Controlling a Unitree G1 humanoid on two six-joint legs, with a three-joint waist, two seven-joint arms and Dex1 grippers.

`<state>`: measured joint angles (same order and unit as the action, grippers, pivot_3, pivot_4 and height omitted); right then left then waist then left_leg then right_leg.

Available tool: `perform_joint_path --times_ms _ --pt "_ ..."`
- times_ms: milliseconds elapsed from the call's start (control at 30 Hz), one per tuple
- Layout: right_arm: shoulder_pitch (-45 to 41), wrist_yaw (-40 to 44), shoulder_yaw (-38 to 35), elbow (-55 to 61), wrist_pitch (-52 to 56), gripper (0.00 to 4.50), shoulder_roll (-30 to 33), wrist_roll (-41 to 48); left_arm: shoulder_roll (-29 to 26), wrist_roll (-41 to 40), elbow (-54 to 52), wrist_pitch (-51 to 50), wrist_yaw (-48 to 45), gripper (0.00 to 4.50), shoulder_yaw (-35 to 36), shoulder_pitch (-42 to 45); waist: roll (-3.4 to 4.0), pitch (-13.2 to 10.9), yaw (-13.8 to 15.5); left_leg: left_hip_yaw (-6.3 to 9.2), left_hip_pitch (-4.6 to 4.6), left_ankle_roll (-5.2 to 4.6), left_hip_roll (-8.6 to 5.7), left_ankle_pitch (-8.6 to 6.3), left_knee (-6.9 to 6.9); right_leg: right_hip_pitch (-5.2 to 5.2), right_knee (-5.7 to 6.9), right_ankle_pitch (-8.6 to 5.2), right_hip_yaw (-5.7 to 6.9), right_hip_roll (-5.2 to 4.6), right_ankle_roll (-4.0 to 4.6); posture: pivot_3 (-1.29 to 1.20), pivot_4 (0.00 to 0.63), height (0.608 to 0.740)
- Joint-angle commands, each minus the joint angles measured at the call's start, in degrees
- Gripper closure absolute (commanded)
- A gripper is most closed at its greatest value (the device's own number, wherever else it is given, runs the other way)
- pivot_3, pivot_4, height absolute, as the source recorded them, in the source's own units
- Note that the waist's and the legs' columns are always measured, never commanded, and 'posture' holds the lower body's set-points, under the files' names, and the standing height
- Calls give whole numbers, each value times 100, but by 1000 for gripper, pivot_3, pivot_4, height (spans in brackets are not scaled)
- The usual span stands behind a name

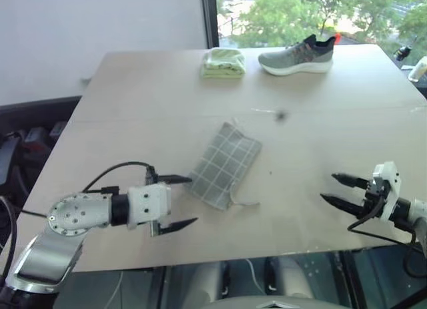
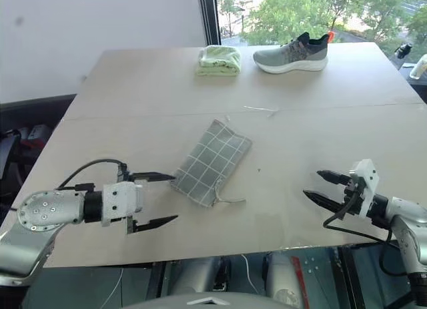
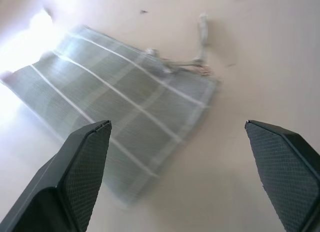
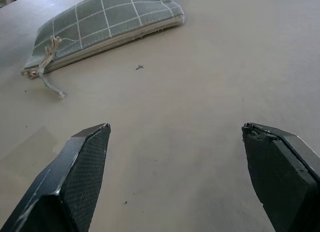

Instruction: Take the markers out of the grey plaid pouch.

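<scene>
The grey plaid pouch lies flat in the middle of the table, its drawstring end toward the near edge; it also shows in the left wrist view and the right wrist view. The markers are hidden. My left gripper stands open just left of the pouch's near end, one finger above the other, nothing between them. Near the table's front right my right gripper is open and empty, pointing left toward the pouch, well apart from it.
A folded light-green cloth and a grey sneaker sit at the table's far edge. The table's front edge runs close below both grippers. A window is behind the table.
</scene>
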<state>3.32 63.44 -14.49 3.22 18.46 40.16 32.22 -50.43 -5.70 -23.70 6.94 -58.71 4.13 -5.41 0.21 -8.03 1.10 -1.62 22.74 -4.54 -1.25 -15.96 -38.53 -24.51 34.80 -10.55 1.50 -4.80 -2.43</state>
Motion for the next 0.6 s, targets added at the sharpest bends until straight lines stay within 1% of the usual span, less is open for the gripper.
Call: perform_joint_path --times_ms 33,100,233,433,600 --pt "-61 24 -169 89 -37 233 25 130 119 974 422 1203 491 72 -326 46 -1 -1 -5 0 0 0 0 0 0 0 0 0 0 2 0 0 150 740" --pt "-70 33 -198 87 -29 233 49 141 79 1279 604 1589 590 72 -468 -64 -1 -1 -23 -1 1 -1 2 0 1 -1 -2 0 -1 6 0 0 150 740" --pt "-70 66 -256 61 -29 233 101 153 -22 1573 834 2044 745 72 -551 -237 -3 -2 -25 -3 1 -3 9 -2 2 -3 -2 0 -3 10 -1 0 150 740" --pt "-95 34 -229 111 -5 233 86 152 266 2830 1173 2721 1812 72 -708 -36 -1 -1 1 -1 -12 -4 9 -1 0 9 2 0 0 7 -1 0 150 740" --pt "-144 42 -198 123 36 233 89 168 486 3701 1384 2726 2528 72 -870 170 0 -1 4 0 -70 -4 10 -2 1 67 0 -1 2 3 -3 0 150 740"
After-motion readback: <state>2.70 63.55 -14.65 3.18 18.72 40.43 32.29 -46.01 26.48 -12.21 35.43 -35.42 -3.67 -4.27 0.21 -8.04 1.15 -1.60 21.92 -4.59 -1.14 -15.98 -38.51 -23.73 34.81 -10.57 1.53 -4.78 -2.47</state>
